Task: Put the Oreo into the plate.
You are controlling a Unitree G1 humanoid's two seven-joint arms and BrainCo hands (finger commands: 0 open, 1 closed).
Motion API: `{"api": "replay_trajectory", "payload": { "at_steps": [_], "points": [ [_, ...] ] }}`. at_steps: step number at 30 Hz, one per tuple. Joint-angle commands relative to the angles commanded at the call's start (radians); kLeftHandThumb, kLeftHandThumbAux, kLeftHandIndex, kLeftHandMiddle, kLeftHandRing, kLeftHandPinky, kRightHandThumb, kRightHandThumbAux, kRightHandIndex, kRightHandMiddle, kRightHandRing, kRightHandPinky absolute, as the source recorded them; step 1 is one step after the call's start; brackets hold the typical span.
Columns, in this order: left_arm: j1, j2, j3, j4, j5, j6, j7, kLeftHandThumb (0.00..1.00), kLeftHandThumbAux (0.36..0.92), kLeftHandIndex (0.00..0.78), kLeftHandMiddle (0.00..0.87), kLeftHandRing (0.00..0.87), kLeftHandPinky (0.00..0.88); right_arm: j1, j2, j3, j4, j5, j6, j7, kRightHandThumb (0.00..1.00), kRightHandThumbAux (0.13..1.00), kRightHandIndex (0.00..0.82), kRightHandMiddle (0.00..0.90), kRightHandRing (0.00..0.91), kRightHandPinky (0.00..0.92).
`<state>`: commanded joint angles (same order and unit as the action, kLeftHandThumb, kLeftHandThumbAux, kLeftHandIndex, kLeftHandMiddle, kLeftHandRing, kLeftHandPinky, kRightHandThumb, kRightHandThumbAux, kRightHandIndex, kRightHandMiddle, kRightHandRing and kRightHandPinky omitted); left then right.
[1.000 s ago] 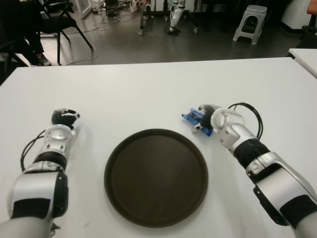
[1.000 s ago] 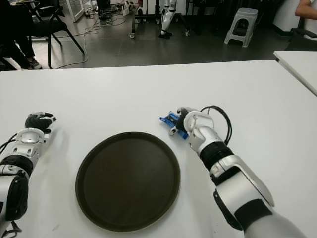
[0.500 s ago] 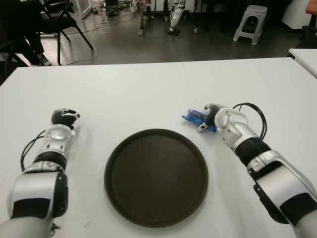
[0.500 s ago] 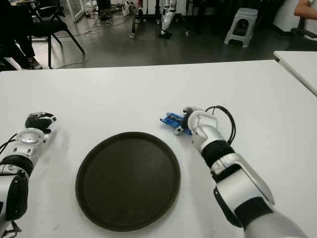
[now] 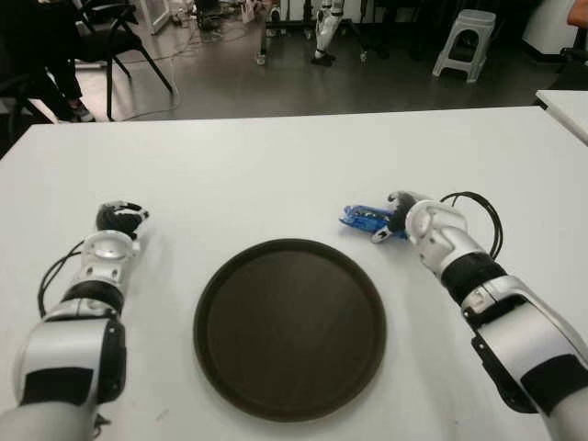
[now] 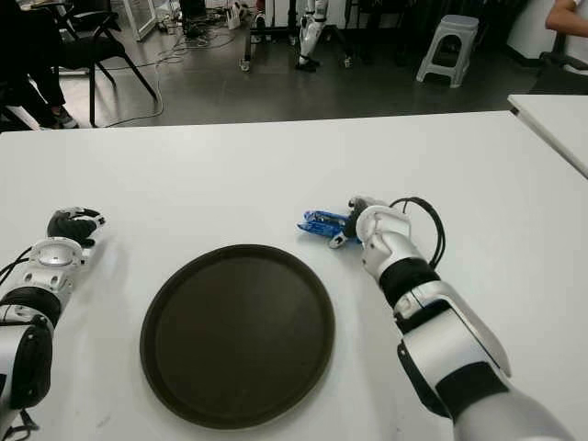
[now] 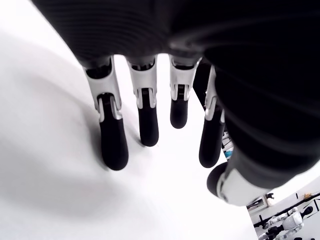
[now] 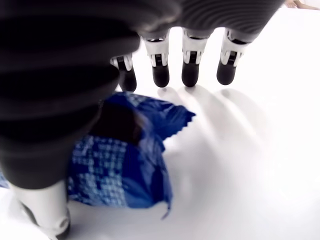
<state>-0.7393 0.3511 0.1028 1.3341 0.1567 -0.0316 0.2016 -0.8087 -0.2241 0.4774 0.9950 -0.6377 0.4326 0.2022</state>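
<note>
The Oreo is a blue packet lying flat on the white table, just beyond the upper right rim of the round dark plate. My right hand is at the packet's right end. In the right wrist view its fingers stretch out straight past the packet, and the thumb sits at the packet's edge without closing on it. My left hand shows at the table's left side, left of the plate, with its fingers relaxed and holding nothing.
A black cable loop stands out from my right wrist. A second white table juts in at the far right. Beyond the table's far edge are chairs, a grey stool and a seated person's legs.
My right hand has slid to the right, off the top of the packet. The packet has stayed in about the same place and now lies more exposed. The left hand has not moved.
</note>
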Motion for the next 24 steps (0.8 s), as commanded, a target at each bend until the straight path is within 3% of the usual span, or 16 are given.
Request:
{"api": "replay_trajectory", "payload": {
  "at_steps": [2,5,18,24],
  "points": [
    [0.0,0.0,-0.001,0.0,-0.001,0.001,0.0,0.335,0.75,0.136,0.114,0.135,0.117,0.008,-0.002,-0.001,-0.024,0.001,0.011,0.008,0.0,0.759,0.0,0.0,0.0,0.0],
    [-0.001,0.0,-0.001,0.0,-0.003,0.002,0.0,0.272,0.758,0.09,0.108,0.128,0.111,0.009,-0.003,-0.006,-0.024,0.006,0.005,0.006,0.0,0.76,0.0,0.0,0.0,0.0],
    [-0.001,0.0,0.001,0.0,-0.007,0.002,-0.003,0.241,0.764,0.073,0.122,0.149,0.157,0.015,-0.005,-0.012,-0.02,0.011,-0.029,-0.019,0.0,0.745,0.0,0.0,0.0,0.0],
    [-0.001,0.0,0.002,-0.001,-0.008,0.002,-0.004,0.243,0.762,0.075,0.12,0.149,0.16,0.021,-0.005,0.009,-0.102,-0.008,0.022,0.029,0.0,0.744,0.0,0.0,0.0,0.0]
  ]
}}
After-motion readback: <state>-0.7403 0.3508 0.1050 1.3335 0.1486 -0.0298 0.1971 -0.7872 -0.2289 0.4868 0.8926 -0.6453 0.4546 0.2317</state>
